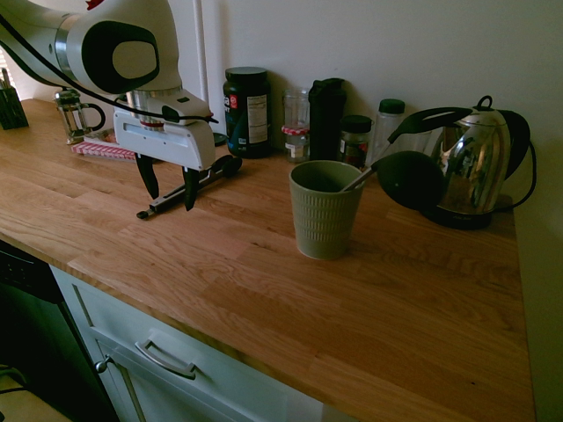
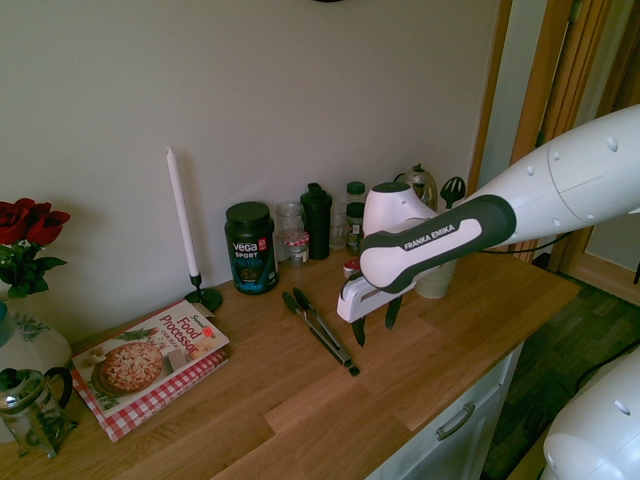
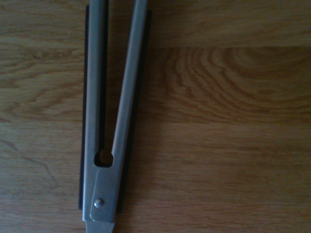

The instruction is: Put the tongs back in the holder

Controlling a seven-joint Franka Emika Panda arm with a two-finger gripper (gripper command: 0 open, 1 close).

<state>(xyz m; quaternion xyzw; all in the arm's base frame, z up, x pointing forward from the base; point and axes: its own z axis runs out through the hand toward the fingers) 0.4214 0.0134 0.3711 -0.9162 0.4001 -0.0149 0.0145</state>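
The tongs [image 1: 214,172] lie flat on the wooden counter, black tips toward the wall and hinge end toward the counter's front edge. In the second exterior view the tongs [image 2: 320,332] lie just left of my gripper [image 2: 375,325]. My gripper [image 1: 169,189] hangs open low beside them, both fingers on the same side, holding nothing. The wrist view shows the tongs [image 3: 104,179] close up, both silvery arms meeting at the rivet. The holder [image 1: 324,209], a ribbed sage-green cup, stands upright to the right with a black ladle [image 1: 406,178] leaning out of it.
A steel kettle [image 1: 475,163] stands behind the holder. Jars, a dark shaker and a black tub [image 1: 246,110] line the wall. A cookbook [image 2: 150,360], a candle [image 2: 182,215] and a French press [image 1: 75,114] sit further along the counter.
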